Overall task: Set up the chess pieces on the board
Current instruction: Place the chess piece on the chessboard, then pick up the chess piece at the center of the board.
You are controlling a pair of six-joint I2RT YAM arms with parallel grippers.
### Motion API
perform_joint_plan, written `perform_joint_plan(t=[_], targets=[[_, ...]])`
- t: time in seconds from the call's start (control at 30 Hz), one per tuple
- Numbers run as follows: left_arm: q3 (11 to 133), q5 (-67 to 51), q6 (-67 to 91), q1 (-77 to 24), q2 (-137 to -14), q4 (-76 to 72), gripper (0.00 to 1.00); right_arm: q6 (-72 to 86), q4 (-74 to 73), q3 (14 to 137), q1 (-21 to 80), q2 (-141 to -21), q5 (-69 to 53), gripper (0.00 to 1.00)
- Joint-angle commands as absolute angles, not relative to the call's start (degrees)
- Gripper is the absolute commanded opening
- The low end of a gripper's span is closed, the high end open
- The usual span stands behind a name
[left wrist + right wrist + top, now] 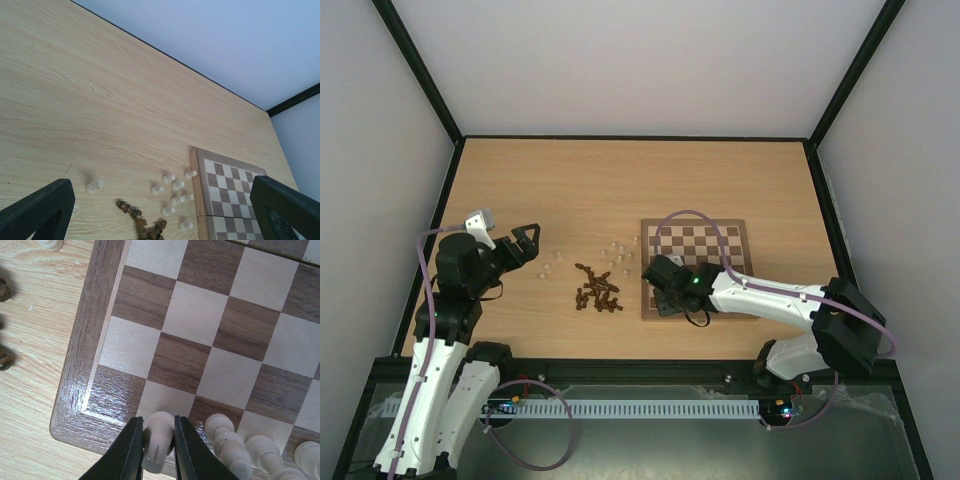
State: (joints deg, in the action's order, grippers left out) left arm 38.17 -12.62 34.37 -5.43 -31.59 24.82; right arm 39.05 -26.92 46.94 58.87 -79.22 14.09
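Watching from the right wrist, I see the right gripper (157,421) pinching a pale piece (159,442) by its sides. Its two dark fingers are drawn close with only that little cream body between them. It hangs at six o'clock in the wrist camera's view, over the second square from the corner of the board (80,365), just inside the brown frame. I cannot tell whether its foot has met the wood yet. A row of pale pieces (240,447) runs along that same edge from about three o'clock of the held one. My guess is that the grip is placed here to fill the last square but one at the end of that row. Holding the piece low and by its flanks would let it go down straight without knocking its neighbour, which sits just beside the right-hand finger. From above, the board lies at about three o'clock from the middle of the table. The loose pale pieces (615,250) are scattered at its nine o'clock, and the heap of dark pieces (597,290) sits nearer its eight o'clock, all off the board. The left gripper (525,245) is over at nine o'clock of the table with its fingers spread wide and nothing between them. It faces the loose pieces but is well apart from them. I take that as waiting clear of the working arm, ready to reach for the heap.
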Motion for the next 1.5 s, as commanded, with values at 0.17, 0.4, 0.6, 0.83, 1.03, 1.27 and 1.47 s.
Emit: perform_joint_plan(t=[0.17,0.4,0.6,0.83,1.03,1.27,1.47], targets=[[37.3,-13.4,35.0,-5.0,-31.4,24.2,1.00,39.6,-27.0,45.7,59.3,-80.9,14.3,0.17],[37.3,-13.4,35.0,-5.0,-31.3,24.2,1.00,39.6,-27.8,46.4,59.3,-79.4,14.5,0.37],[37.2,-13.6,35.1,-5.0,-31.3,24.0,1.00,38.2,-28.4,49.3,59.3,-78.0,14.6,0.39],[37.7,-14.4,35.4,-5.0,-30.6,23.9,0.99,34.7,-26.0,57.6,59.3,-78.3,11.3,0.40],[38.5,-15.2,36.2,-5.0,-28.7,24.7,1.00,32.0,-24.9,66.7,59.3,-87.1,10.3,0.39],[42.0,-19.1,39.1,-5.0,-23.1,26.1,0.99,29.5,-24.1,80.9,59.3,-101.8,6.0,0.35],[47.8,-18.7,38.9,-5.0,-19.5,29.7,1.00,27.7,-25.6,97.0,59.3,-115.9,3.3,0.39]])
